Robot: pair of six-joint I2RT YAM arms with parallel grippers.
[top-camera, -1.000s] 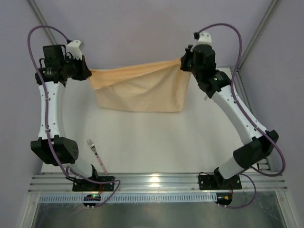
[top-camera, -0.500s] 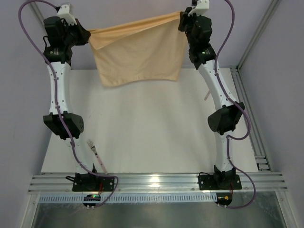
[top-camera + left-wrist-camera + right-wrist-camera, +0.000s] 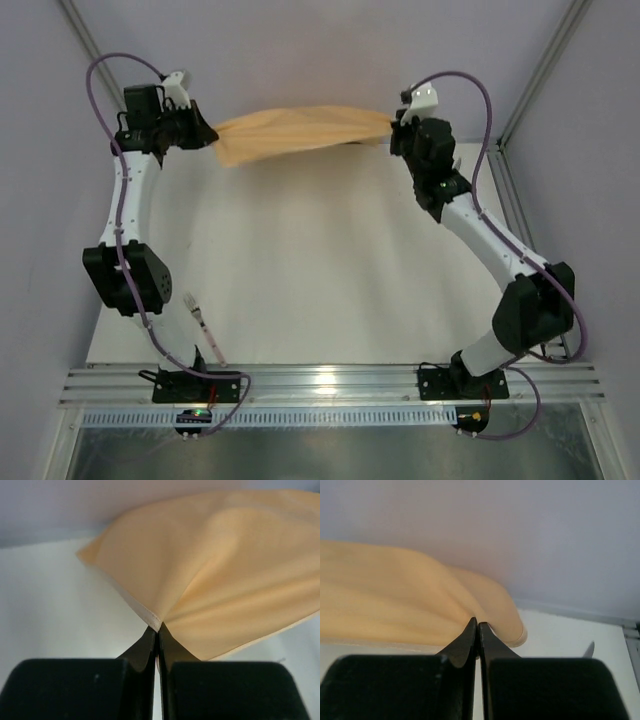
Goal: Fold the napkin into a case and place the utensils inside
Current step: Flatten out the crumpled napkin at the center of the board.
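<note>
L claw [image 3: 208,135] clamped shut on one napkin [image 3: 300,130] corner, R claw [image 3: 392,125] shut on the other end. Cloth hangs bunched btwn them, up over far side of counter [image 3: 320,270]. Step: prob spreading napkin flat pre-fold. Next: lower both evenly, keep tension, avoid wrinkles. Fork [image 3: 200,325] lies near L base, untouched.

Top view: overhead, near-edge side, looking down. Wrist views: close along jaws. All share napkin [image 3: 300,135].

Napkin [image 3: 300,133] spans the far side; fork [image 3: 203,328] near-left.
</note>
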